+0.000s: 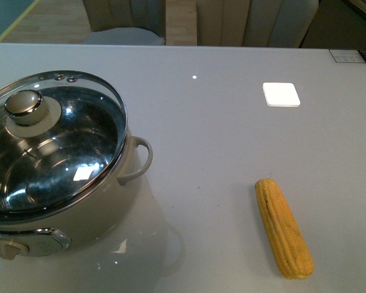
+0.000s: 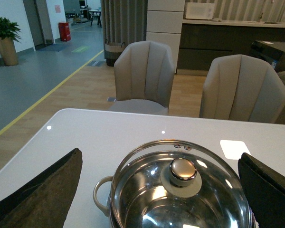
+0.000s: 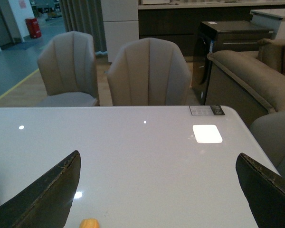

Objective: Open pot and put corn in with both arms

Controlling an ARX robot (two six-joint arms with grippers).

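The cream-white pot (image 1: 119, 183) stands at the front left of the table, closed by a glass lid (image 1: 55, 143) with a steel knob (image 1: 24, 104). The corn (image 1: 283, 227) lies on the table at the front right. Neither arm shows in the front view. In the left wrist view my left gripper (image 2: 164, 187) is open, its fingers (image 2: 47, 190) spread on either side of the pot (image 2: 102, 194) and the lid knob (image 2: 183, 171). In the right wrist view my right gripper (image 3: 161, 190) is open and empty, with the tip of the corn (image 3: 89, 223) at the picture's lower edge.
The pot's loop handle (image 1: 143, 160) points toward the table's middle, and its control knob (image 1: 9, 249) faces the front. A small label (image 1: 352, 55) lies at the far right corner of the grey table (image 1: 232, 140). Chairs (image 2: 145, 76) stand behind the far edge.
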